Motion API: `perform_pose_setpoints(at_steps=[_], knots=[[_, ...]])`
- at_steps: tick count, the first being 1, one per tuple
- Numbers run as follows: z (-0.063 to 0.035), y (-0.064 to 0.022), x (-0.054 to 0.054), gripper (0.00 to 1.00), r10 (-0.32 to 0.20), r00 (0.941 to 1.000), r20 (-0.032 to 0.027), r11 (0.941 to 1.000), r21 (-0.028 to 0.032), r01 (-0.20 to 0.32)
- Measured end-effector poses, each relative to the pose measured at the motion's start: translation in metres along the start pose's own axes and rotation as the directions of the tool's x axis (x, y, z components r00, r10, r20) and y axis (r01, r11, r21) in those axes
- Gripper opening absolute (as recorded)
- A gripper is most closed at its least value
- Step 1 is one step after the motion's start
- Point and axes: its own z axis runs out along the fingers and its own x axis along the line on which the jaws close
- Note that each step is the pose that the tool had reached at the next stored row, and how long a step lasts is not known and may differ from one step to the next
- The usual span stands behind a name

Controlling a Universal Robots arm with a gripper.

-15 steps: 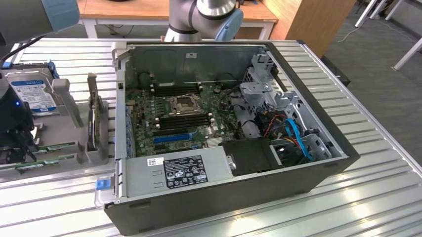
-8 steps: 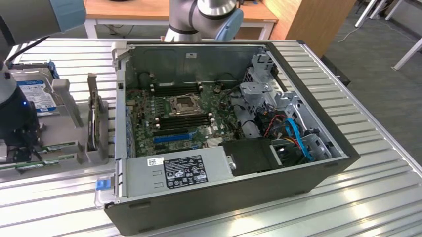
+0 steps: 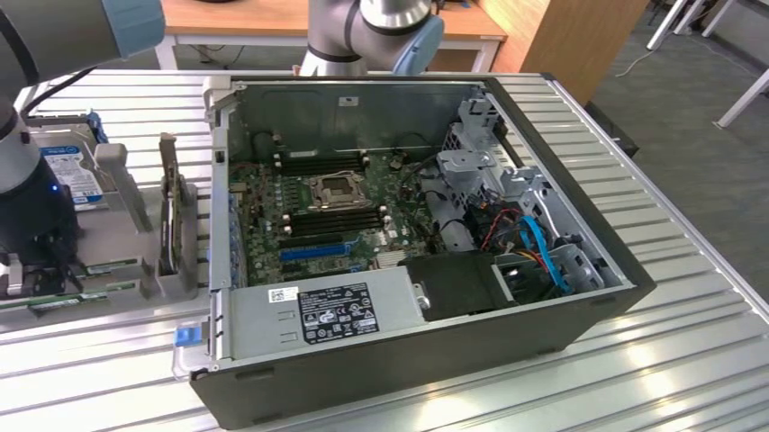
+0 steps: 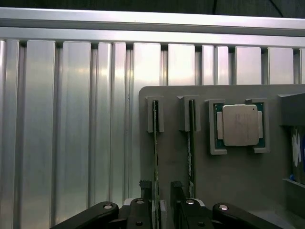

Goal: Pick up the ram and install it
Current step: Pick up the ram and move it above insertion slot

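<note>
Gripper [image 4: 160,187]: wide apart, clamped on nothing. Ram [image 4: 155,143]: edge-up in grey holder [image 4: 228,191], seemingly between the jaws. Risk: off-centre closure tilting or jamming it in its slot; second stick [image 4: 190,143] just beside.

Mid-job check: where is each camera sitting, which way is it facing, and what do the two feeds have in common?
Exterior view: raised above the slatted table, looking down into the open computer case; the arm and gripper show at the exterior view's left.
Wrist view: on the wrist, looking down past the open fingers at the ram standing on edge in the grey holder, beside a processor.
Both share the gripper, the holder, the ram and the table.
</note>
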Motion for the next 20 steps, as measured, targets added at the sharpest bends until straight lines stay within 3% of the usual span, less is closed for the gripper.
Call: perform_pose_setpoints(at_steps=[6,20], knots=[[-0.0003,-0.0056,0.0003,0.3,0.0,1.0,0.0008,1.0,0.0,0.0],[0.0034,-0.0061,0.0004,0.3,0.0,1.0,0.0008,1.0,0.0,0.0]])
